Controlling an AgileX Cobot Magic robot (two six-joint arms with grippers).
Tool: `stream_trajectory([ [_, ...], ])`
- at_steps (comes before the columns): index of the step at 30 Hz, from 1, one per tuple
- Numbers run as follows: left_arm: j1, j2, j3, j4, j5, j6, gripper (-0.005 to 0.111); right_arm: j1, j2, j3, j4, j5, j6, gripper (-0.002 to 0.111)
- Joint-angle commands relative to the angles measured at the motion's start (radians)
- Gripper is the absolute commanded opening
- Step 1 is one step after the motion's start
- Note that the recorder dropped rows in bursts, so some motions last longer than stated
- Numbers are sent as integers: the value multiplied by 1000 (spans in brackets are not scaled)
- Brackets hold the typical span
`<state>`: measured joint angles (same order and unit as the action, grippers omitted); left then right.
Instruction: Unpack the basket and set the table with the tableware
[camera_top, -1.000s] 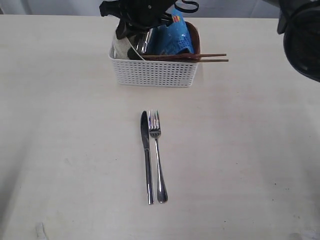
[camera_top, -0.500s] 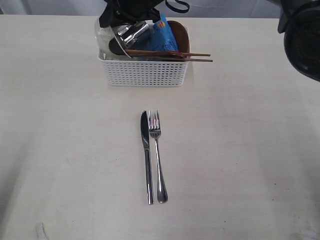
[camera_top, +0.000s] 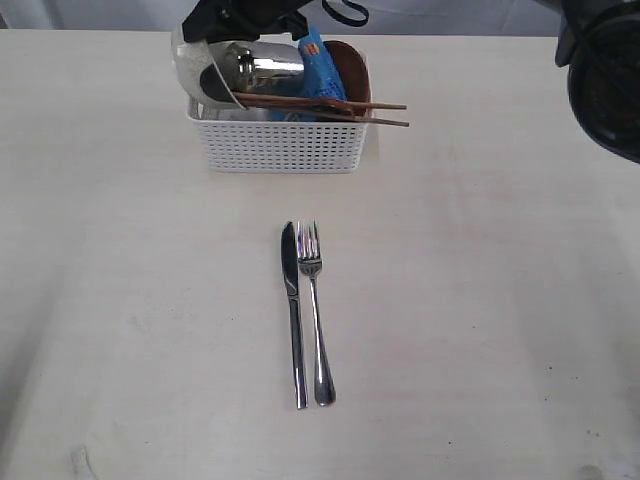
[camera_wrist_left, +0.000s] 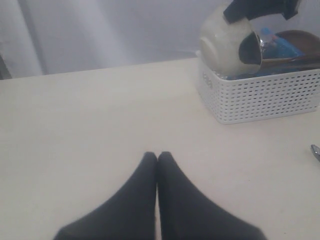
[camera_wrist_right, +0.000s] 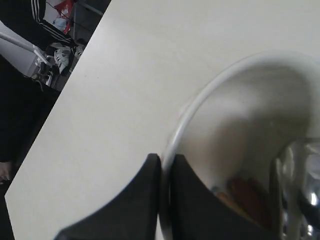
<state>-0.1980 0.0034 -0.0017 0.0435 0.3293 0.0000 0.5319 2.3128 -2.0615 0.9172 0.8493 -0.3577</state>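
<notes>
Shifted leftward since earlier, the basket is sitting far back on the table. The left gripper is pressing its fingers together over bare tabletop; the right gripper is pinching the rim of the tilted bowl; knife and fork are lying mid-table.

soft, even, bright light; mild haze
faint shadows on the table; glare on the steel cup and fork; both wrist views are soft, the bowl blurred up close.
</notes>
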Motion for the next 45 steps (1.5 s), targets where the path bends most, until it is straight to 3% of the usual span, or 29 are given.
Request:
stream_trajectory([
  [1, 2, -3, 2, 5, -3, 0, 0, 0, 10, -8, 58, -8, -16, -1],
  [13, 2, -3, 2, 5, -3, 0, 0, 6, 10, -8, 227, -14, -141, -1],
  [45, 2, -3, 2, 5, -3, 0, 0, 10, 10, -8, 286, -32, -206, -1],
])
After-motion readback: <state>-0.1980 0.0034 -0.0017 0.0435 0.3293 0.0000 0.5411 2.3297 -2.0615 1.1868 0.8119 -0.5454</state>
